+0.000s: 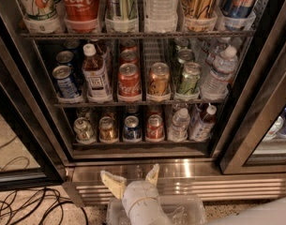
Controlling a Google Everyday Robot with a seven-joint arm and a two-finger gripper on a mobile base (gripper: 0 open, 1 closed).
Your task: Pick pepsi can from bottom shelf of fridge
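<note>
The fridge (189, 170) stands open in front of me, with a brushed steel sill below its dark interior. On the bottom shelf (142, 145) stands a row of drinks. The pepsi can (131, 128) is dark blue with a silver top, third from the left, between a gold-bronze can (107, 129) and a red can (155, 127). My gripper (132, 178) is below the shelf in front of the steel sill, almost straight under the pepsi can. It is open and empty, with pale fingers (112, 183) pointing up.
A silver can (83, 129) and two bottles (180, 124) also stand on the bottom shelf. The middle rack holds another blue can (65, 81). The glass door (267, 102) hangs open at left. Cables (20, 205) lie on the floor. A clear plastic bin (191, 212) sits under my wrist.
</note>
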